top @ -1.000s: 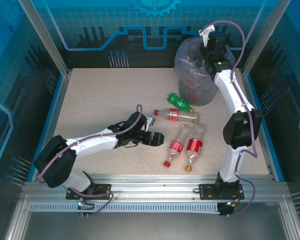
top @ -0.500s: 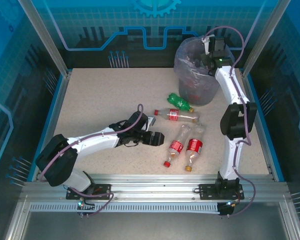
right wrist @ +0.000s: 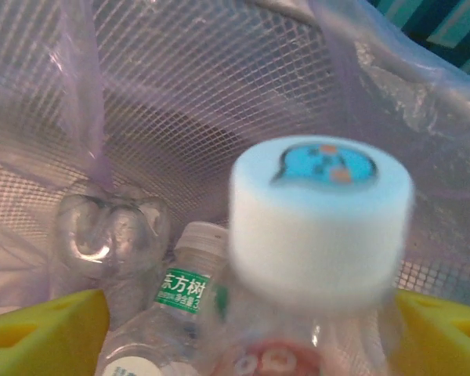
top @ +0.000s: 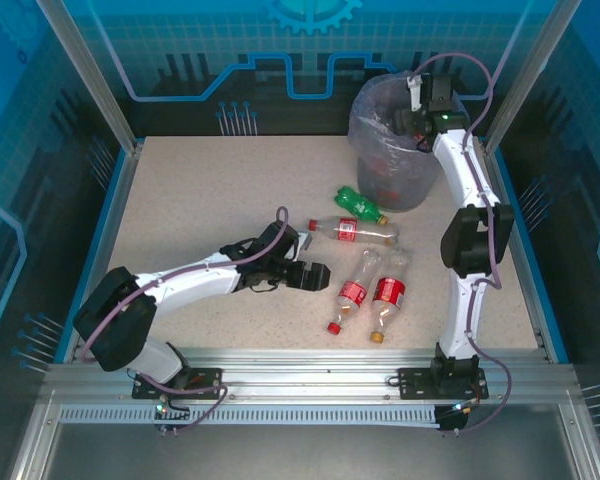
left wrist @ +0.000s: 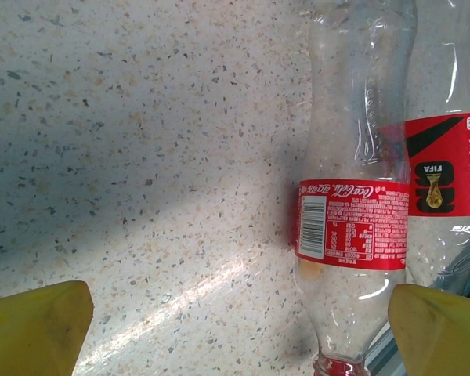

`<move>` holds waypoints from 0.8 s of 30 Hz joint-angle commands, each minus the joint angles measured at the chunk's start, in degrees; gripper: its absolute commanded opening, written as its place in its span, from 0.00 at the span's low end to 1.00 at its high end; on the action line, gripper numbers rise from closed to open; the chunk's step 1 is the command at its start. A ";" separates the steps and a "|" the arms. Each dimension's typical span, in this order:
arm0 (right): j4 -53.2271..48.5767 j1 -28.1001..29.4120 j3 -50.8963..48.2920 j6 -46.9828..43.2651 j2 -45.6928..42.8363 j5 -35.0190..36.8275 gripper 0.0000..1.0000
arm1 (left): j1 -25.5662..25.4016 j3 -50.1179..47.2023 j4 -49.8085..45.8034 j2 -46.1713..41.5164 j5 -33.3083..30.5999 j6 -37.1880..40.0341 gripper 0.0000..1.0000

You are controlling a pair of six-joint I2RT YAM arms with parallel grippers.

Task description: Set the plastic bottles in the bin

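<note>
Over the bin (top: 368, 140) your right pincer (right wrist: 251, 313) hangs, jaws apart, a pale-capped bottle (right wrist: 321, 219) between them. On the bin's near side your left pincer (left wrist: 239, 309) gapes at a red-labelled bottle (left wrist: 351, 227), long axis pointing straight away, tight by one jaw.

The table (left wrist: 141, 157) is speckled and stone-like, matt with a faint sheen. The plastic bottles (left wrist: 352, 141) are clear, glossy and dented, and their red labels (left wrist: 351, 223) are smooth and shiny. The bin (right wrist: 243, 86) is fine mesh, lined with a translucent, crinkled lavender plastic bag (right wrist: 431, 110). The left fingers (left wrist: 35, 329) look like matt yellow plastic.
</note>
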 commanded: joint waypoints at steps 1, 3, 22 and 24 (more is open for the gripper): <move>-2.25 -0.08 2.27 2.02 -2.90 -2.40 0.93 | -0.45 2.23 -0.89 0.78 0.65 0.12 0.99; -2.29 -0.12 2.10 3.15 -4.65 -3.21 0.97 | -0.67 2.74 -1.12 1.09 1.12 0.80 0.99; 3.63 3.28 -26.83 19.89 -37.63 -21.66 1.00 | -9.08 17.62 -16.90 10.86 -0.58 12.13 0.99; 5.83 3.13 -33.85 22.26 -42.75 -26.05 1.00 | -9.41 18.88 -17.41 12.33 -1.51 12.51 0.99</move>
